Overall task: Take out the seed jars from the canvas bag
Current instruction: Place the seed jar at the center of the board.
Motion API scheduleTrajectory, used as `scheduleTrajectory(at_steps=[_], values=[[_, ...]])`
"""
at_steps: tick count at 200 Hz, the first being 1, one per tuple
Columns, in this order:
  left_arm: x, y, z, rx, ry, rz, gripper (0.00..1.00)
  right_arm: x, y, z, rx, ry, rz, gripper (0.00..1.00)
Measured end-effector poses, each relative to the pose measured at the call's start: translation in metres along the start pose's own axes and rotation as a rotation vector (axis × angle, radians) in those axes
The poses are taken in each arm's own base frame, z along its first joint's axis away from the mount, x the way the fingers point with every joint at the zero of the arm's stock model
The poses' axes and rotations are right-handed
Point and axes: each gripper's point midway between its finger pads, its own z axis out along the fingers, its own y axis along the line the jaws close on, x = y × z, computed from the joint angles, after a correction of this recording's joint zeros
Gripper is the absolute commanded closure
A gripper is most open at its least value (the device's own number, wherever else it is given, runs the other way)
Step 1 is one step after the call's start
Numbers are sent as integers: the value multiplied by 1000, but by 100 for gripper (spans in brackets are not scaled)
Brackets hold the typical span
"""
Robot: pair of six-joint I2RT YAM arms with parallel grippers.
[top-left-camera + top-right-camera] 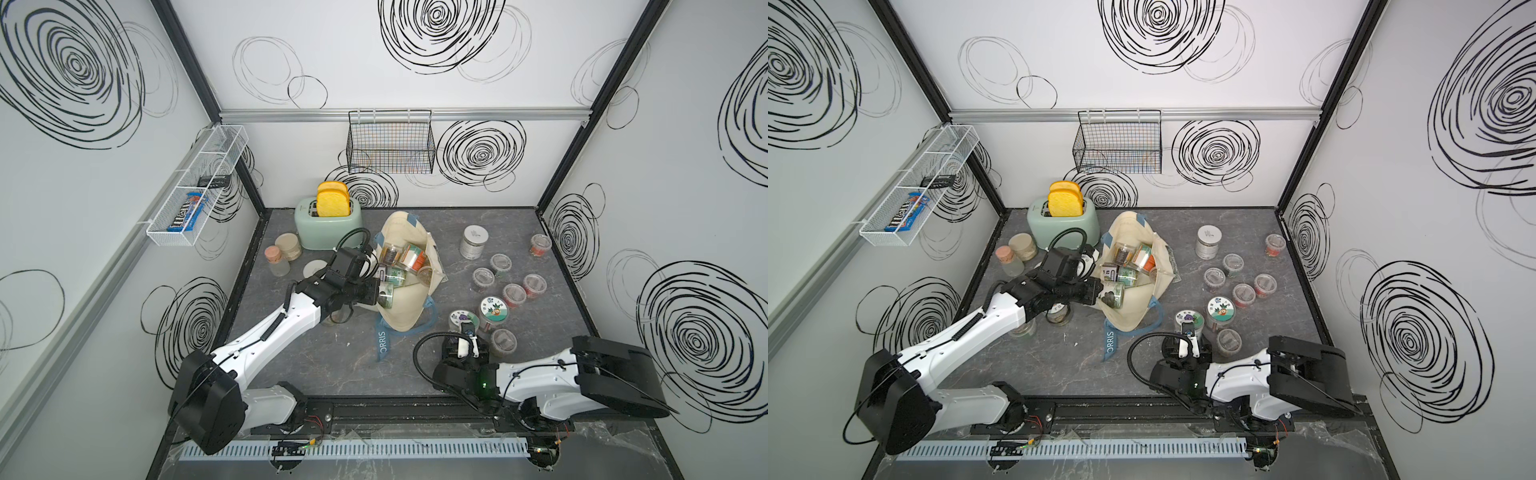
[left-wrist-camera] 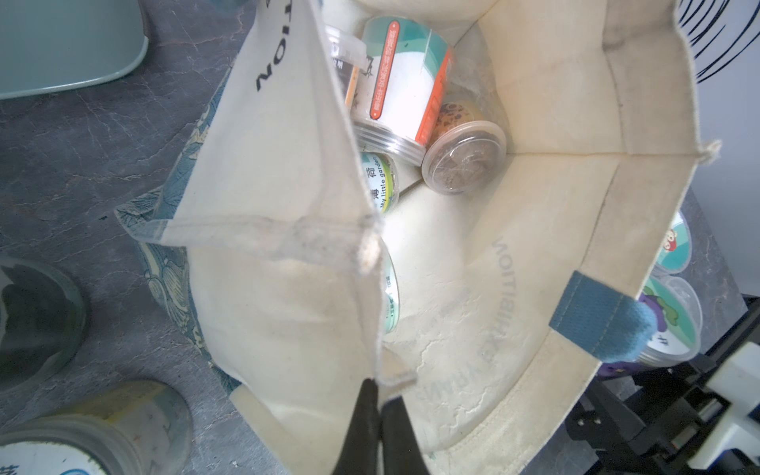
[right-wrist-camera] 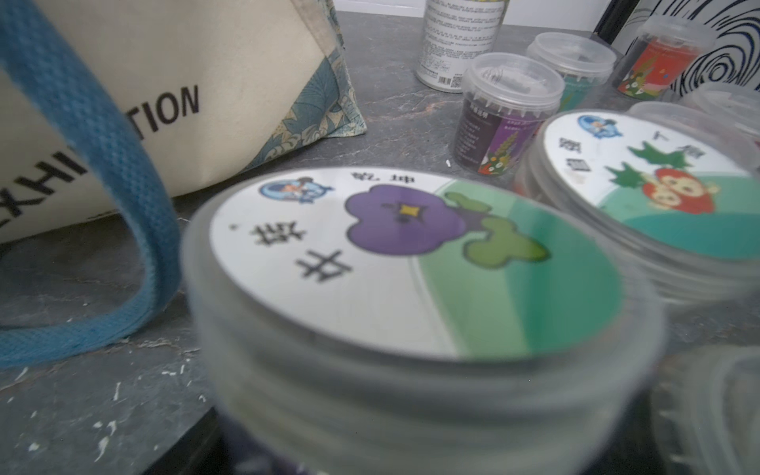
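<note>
Left claw (image 2: 380,395): you have it clenched on the canvas bag (image 2: 267,164) rim
Right claw (image 1: 468,332): at the purple-sticker jar (image 3: 411,263); you cannot tell whether it grips
Seed jars (image 1: 409,259): several lie in the bag's open mouth, others stand on the table (image 1: 332,365) on your right arm's side

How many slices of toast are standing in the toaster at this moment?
2. The front slice stands upright in the mint-green toaster. The back slice stands right behind it, partly covered by it. No third slice is visible in either top view.
</note>
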Motion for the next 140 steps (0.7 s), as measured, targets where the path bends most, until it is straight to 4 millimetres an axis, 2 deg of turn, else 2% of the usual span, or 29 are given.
scheduleTrajectory(at_steps=[12,33,50,68,77,108,125,140], values=[[0,0,0,-1,1,0,95,2,4,2,10,-1,-8,25],[0,0,-1,-1,2,0,95,3,8,2,12,-4,0,8],[0,0,-1,-2,1,0,95,9,8,0,2,23,-4,2],[0,0,-1,-2,1,-1,95,19,10,-5,-19,57,-22,0],[0,0,-1,-2,1,-1,95,22,10,-9,-32,70,-33,2],[0,0,-3,-3,-2,0,95,25,16,-27,-88,91,-63,3],[0,1,-3,-5,-3,0,95,18,24,-41,-123,100,-66,3],[0,1,-4,-6,-2,0,95,4,36,-56,-165,105,-46,3]])
